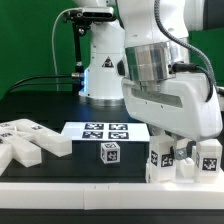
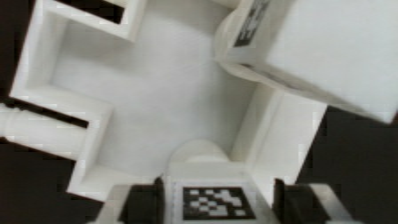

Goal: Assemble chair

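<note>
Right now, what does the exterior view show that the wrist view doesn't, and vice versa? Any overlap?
Exterior only: the marker board, the small tagged cube, loose white parts at the exterior view's left, and the arm looming over the table.
Wrist only: a close look at a flat white panel with dark openings along its edges, and a tagged white block overlapping one corner.
Both: white, tagged chair parts against the black table.
</note>
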Motion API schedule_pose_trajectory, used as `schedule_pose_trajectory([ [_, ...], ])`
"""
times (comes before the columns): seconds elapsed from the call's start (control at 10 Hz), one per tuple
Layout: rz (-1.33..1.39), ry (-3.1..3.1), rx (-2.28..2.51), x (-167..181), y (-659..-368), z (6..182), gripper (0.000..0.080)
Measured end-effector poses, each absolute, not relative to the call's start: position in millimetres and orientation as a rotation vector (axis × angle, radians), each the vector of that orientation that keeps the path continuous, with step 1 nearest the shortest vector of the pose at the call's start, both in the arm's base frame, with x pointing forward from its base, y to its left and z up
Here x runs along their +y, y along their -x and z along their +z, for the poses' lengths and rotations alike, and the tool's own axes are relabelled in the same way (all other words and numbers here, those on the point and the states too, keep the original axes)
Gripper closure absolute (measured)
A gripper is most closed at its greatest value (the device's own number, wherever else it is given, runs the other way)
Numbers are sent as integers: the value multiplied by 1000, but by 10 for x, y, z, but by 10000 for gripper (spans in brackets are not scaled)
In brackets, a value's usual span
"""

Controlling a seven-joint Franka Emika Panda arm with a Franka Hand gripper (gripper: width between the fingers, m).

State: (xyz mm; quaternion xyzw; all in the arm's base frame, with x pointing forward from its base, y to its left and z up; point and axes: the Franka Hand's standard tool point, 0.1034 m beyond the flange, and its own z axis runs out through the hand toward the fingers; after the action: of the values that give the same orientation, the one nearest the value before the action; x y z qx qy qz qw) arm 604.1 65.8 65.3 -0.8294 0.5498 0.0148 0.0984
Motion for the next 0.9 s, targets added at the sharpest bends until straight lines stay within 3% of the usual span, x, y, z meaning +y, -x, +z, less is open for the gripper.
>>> schedule_pose_trajectory([
  [0.1,27,2520,1521,630,-6041,653,484],
  [0.2,8,2620,1345,554,-6021,663,309],
  [0.3,-7,2748,1065,484,-6022,702,309],
  [0.4,-21,2836,815,450,-6022,758,185],
  [0.7,-49,2910,520,452,-6019,758,152],
  [0.9,-72,3006,51,543,-6007,716,151],
])
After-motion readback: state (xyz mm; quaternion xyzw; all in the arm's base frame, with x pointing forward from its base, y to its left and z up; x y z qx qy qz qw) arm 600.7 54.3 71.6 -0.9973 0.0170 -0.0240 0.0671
